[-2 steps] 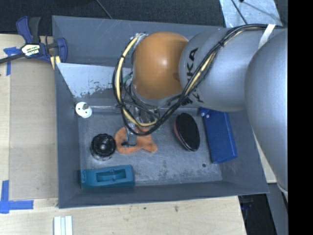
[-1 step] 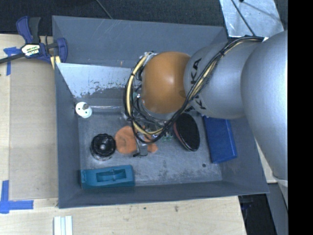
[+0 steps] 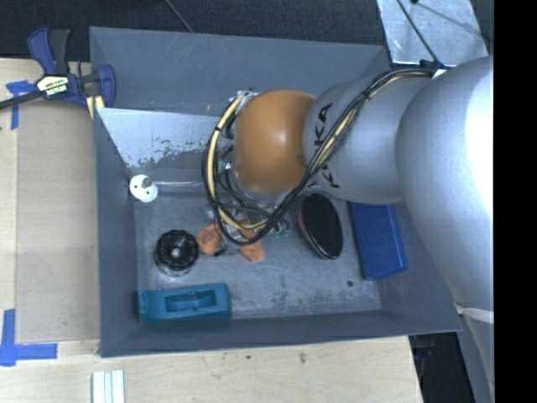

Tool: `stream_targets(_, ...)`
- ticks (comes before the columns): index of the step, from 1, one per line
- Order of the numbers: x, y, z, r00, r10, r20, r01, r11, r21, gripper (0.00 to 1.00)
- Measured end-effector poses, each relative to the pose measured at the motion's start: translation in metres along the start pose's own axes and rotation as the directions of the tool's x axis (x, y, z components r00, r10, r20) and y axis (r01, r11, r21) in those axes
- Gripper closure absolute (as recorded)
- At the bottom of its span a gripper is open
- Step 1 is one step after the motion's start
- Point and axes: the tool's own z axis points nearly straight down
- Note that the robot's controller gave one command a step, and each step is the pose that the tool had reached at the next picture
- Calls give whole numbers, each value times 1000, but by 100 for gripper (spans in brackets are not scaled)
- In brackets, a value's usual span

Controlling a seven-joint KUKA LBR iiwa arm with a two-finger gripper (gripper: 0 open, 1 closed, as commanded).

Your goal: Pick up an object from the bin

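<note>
One orange fingertip of the gripper, small and ragged in outline, shows a little to the right of the black round cap point(image 3: 176, 250). The other fingertip point(image 3: 210, 240), of the same colour, sits just beside the cap. The gripper hangs under the orange wrist cover point(image 3: 268, 141) and its loops of cable. These hide part of the fingers, but you can tell that they are spread. It should give a little under pressure and is unlikely to slip, but it is low and may be hard to get under. Take one of the other things in the bin. A flat teal block point(image 3: 185, 302) lies beyond the cap toward the bin's near wall. A small white round piece point(image 3: 143, 190) lies beyond the cap toward the back wall. A black oval disc point(image 3: 323, 225) and a blue block point(image 3: 377, 240) lie well to the cap's right, past the gripper.
</note>
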Motion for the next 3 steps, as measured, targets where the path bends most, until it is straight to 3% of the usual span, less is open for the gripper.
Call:
stream_targets(1,0,0,0,1000,0,0,0,1000,0,100)
stream_targets(2,15,-23,-103,1000,-4,-3,4,1000,1,100)
stream_targets(3,15,-23,-103,1000,-4,-3,4,1000,0,100)
